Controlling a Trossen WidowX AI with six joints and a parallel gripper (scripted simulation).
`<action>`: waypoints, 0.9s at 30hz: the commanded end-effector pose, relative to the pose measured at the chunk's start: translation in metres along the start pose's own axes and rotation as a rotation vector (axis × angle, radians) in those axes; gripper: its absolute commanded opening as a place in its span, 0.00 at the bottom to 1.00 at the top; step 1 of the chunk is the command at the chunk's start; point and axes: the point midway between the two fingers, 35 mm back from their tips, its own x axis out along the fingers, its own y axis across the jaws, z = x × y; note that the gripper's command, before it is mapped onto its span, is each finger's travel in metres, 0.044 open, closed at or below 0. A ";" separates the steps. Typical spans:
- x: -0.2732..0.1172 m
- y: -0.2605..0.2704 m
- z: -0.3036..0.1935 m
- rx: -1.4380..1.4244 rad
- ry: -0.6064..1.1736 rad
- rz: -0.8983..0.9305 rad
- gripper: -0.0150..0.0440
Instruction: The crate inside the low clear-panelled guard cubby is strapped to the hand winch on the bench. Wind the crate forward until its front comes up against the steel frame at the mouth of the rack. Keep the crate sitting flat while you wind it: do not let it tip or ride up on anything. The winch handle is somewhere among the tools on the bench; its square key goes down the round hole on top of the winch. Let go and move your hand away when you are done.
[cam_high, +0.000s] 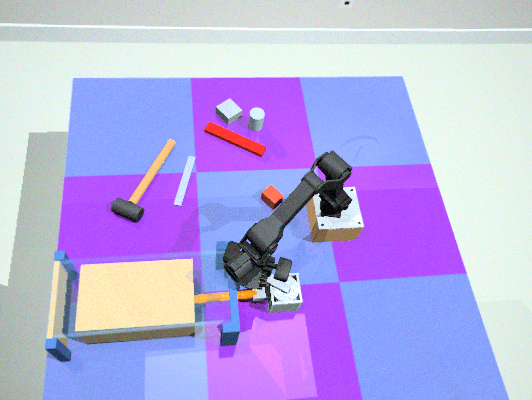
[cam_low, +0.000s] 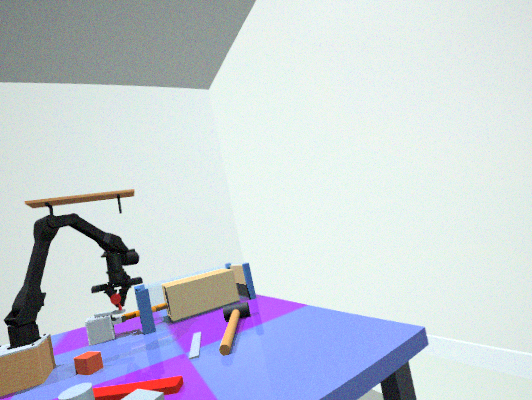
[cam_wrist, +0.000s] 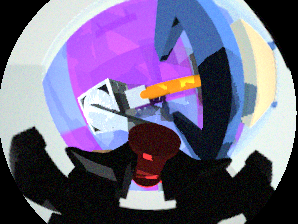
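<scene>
The crate (cam_high: 135, 295) (cam_low: 200, 296) sits flat inside the clear-panelled cubby. A gap separates its front from the blue steel frame (cam_high: 233, 310) (cam_low: 145, 310) at the mouth. An orange strap (cam_high: 215, 298) (cam_low: 131, 315) (cam_wrist: 172, 86) runs from the crate through the frame to the winch (cam_high: 285, 306) (cam_low: 100, 330) (cam_wrist: 102, 107). The winch handle's red knob (cam_low: 116, 299) (cam_wrist: 154, 142) is between the fingers of my gripper (cam_low: 118, 296) (cam_wrist: 150, 134), which is shut on it. The handle's crank arm reaches from the knob over the winch top. Its square key is hidden.
A black-headed mallet (cam_high: 128, 210) (cam_low: 236, 311), a grey strip (cam_high: 185, 181) (cam_low: 195, 345) and a red bar (cam_high: 235, 139) (cam_low: 140, 387) lie on the bench. A grey block (cam_high: 229, 110), a grey cylinder (cam_high: 256, 119) and a red-orange block (cam_high: 272, 196) (cam_low: 88, 362) also stand there.
</scene>
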 end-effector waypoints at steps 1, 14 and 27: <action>-0.004 0.001 0.024 -0.013 -0.060 -0.008 0.25; -0.005 0.004 0.037 -0.013 -0.062 -0.008 0.25; -0.006 0.008 0.050 -0.013 -0.063 -0.007 0.25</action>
